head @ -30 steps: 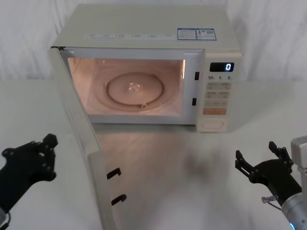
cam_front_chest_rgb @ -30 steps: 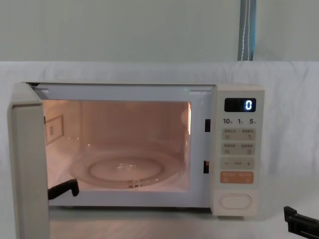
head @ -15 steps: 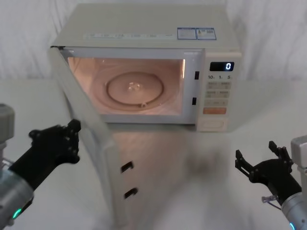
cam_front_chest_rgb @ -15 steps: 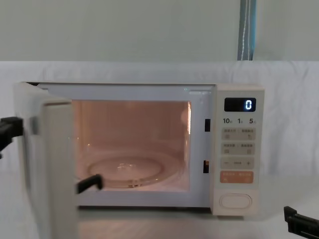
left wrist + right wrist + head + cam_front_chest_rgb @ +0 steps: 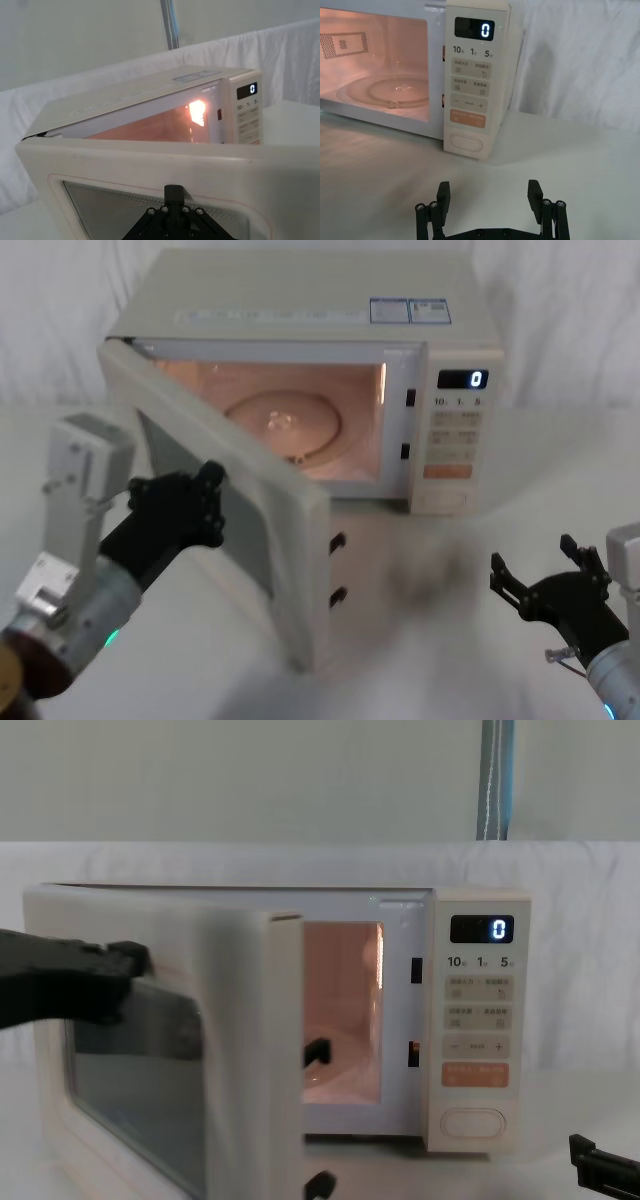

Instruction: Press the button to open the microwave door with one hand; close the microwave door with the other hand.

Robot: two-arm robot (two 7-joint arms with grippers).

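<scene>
The microwave door [image 5: 235,510] stands partly open, hinged along the left edge of the microwave [image 5: 300,330]. Its long axis runs horizontally, and the panel swings diagonally outward from the hinge, so its free edge sits forward of the cavity, toward the robot. The window side faces outward to the robot's left and front. Two dark latch hooks [image 5: 337,567] project from the free edge. The cavity is lit, and the glass turntable [image 5: 285,420] lies flat on its floor.

The left gripper [image 5: 200,505] is placed against the outer face of the door, on the window area near the upper frame. In the chest view it reaches in from the left across the glass [image 5: 110,990]. Whether its fingers are spread or closed cannot be told; it grasps nothing visible.

The button [image 5: 466,143] is at the bottom of the key panel on the microwave's right side, its long axis horizontal, directly under the orange key [image 5: 467,119]. The display [image 5: 474,29] above reads 0.

The right gripper [image 5: 490,197] hovers low in front of the panel, well apart from the button, fingers spread wide and holding nothing. The white table [image 5: 450,640] carries the microwave.
</scene>
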